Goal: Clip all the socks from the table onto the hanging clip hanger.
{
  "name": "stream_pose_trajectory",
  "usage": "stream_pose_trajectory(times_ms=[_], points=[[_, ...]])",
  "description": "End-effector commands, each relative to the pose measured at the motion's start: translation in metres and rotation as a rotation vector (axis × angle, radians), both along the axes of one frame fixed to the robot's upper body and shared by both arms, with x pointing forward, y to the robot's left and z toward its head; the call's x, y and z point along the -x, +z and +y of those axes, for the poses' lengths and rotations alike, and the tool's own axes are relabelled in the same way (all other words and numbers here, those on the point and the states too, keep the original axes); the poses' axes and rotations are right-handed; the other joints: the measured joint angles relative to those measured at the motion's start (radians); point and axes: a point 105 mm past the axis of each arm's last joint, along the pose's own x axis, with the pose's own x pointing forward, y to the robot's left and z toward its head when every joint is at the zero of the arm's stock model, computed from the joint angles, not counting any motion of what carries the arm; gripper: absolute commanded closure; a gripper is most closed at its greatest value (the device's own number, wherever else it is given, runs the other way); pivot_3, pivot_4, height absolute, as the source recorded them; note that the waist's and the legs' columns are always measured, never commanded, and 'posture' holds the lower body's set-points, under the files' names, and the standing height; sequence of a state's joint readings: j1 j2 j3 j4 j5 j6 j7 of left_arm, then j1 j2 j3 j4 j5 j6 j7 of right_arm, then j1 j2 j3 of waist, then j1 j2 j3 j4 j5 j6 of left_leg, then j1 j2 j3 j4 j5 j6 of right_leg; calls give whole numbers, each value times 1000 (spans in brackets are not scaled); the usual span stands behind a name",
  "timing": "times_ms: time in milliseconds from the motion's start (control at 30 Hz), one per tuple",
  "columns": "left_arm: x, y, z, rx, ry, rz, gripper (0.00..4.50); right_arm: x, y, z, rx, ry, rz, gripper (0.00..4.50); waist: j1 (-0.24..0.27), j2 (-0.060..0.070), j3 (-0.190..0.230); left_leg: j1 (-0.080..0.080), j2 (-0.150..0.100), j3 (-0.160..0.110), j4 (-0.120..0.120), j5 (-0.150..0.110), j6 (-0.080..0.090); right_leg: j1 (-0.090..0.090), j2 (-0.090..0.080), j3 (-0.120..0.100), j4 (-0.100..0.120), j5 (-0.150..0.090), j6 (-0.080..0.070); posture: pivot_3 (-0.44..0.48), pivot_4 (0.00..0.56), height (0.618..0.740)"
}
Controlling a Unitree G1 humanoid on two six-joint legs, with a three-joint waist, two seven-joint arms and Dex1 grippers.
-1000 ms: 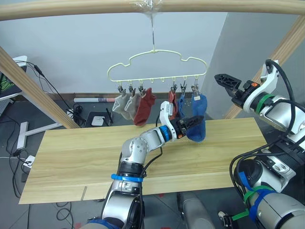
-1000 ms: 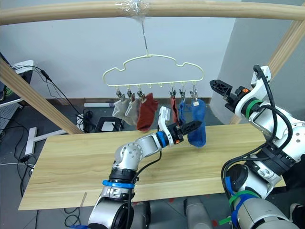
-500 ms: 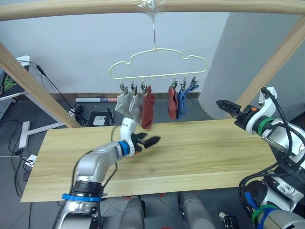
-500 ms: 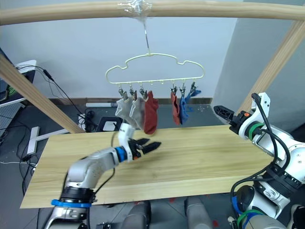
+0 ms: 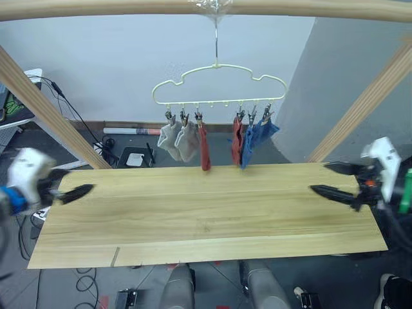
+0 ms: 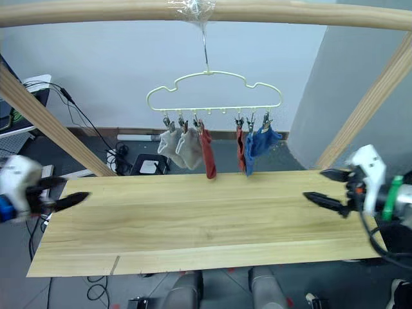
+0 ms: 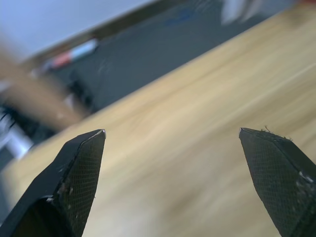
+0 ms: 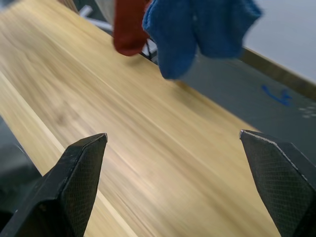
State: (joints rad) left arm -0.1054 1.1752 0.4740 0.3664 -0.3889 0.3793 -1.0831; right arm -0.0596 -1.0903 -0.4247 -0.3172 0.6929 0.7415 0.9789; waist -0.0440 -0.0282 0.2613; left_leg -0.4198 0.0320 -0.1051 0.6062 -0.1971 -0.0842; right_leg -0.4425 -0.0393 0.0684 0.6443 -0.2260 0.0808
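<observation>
The pale-yellow clip hanger [image 5: 219, 84] hangs from the top pole above the table's far edge. Six socks hang from its clips: two grey socks [image 5: 179, 140] on the left, a rust-red sock [image 5: 205, 148] beside them, then another red sock [image 5: 236, 140] and two blue socks [image 5: 257, 136] on the right. The wooden table [image 5: 206, 215] carries no socks. My left gripper [image 5: 77, 182] is open at the table's left end, holding nothing. My right gripper [image 5: 318, 177] is open over the table's right end, also holding nothing. The right wrist view shows a red sock [image 8: 129, 24] and blue socks [image 8: 197, 29] ahead.
Slanted wooden frame poles stand at the left [image 5: 45, 96] and right [image 5: 360, 103], with a horizontal pole [image 5: 129, 8] overhead. Cables and a white box [image 5: 135, 159] lie on the floor behind the table.
My left arm let go of the blue sock and swung away to the table's left end. My right arm moved a little and turned at the table's right end. The socks swing slightly.
</observation>
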Motion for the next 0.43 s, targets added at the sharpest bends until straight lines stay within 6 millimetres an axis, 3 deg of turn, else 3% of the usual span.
stream_pose_trajectory(times_ms=[33,167,433], points=[[-10,17,-17,-8,-83,-80,20,0,5,5,-22,37,-36,0,21,2,-4,1,0,0,0,0,0,1,0,0,0,0,0,124,177,740],[-20,12,-36,29,-125,-103,20,-6,5,8,-29,35,-58,0,42,3,-5,0,-1,4,2,0,0,2,-3,1,0,1,1,121,172,740],[-28,16,-41,85,-130,-107,20,-7,7,5,-36,11,-64,0,42,0,-6,-1,0,3,2,0,-1,1,-2,0,1,2,4,114,169,740]])
